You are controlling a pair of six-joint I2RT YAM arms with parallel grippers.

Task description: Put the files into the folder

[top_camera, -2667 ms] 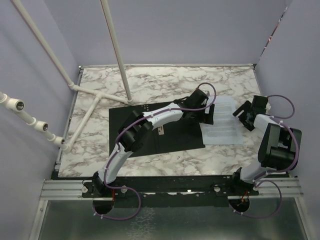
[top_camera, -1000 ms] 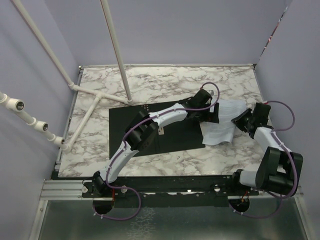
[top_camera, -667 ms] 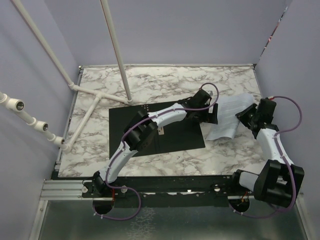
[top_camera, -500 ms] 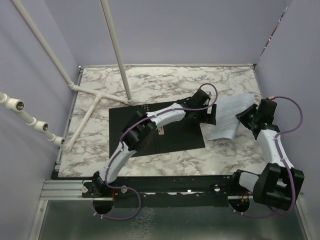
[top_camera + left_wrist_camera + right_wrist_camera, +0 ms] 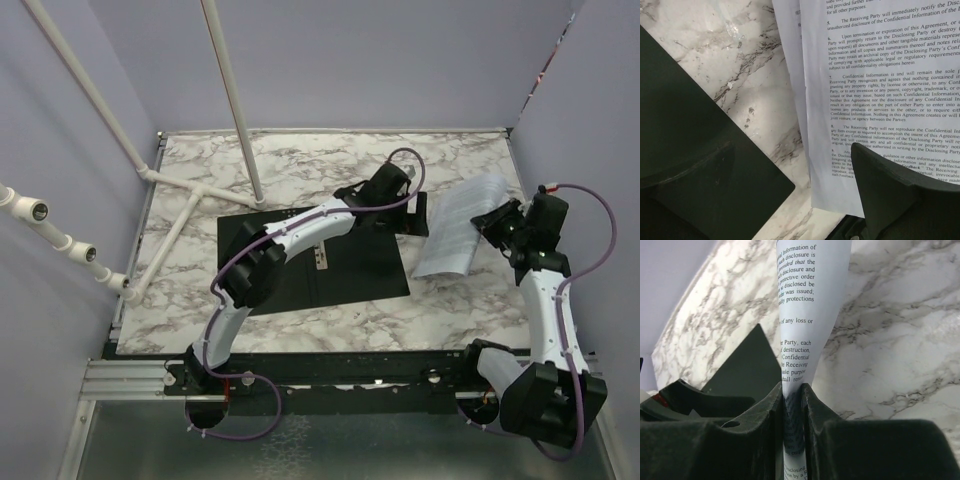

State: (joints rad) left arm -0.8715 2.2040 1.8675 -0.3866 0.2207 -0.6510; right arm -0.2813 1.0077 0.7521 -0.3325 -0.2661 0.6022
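**Right pincer and files.** My right pincer [image 5: 792,396] is clenched on the right edge of the files [image 5: 807,295]. The printed sheets run up between both pads and curl as they rise off the marble surface [image 5: 900,340].

**Files, overhead view.** The files [image 5: 458,228] hang tilted from that grip. Their near end appears to be down on the surface, just right of the open folder [image 5: 300,262] and not on it.

**Left pincer.** My left pincer [image 5: 404,203] is released to full width and hovers by the folder's far right corner. Its wrist view shows the black corner [image 5: 700,150] and the printed page [image 5: 880,75] apart, with marble between them. One finger [image 5: 900,195] is over the page.

**Status.** The folder lies open, black inside up, with the silver clip [image 5: 321,258] exposed. The files are gripped but remain outside it.

**Remaining, as I judge.** Carry the files left onto the folder, seat them and let go.
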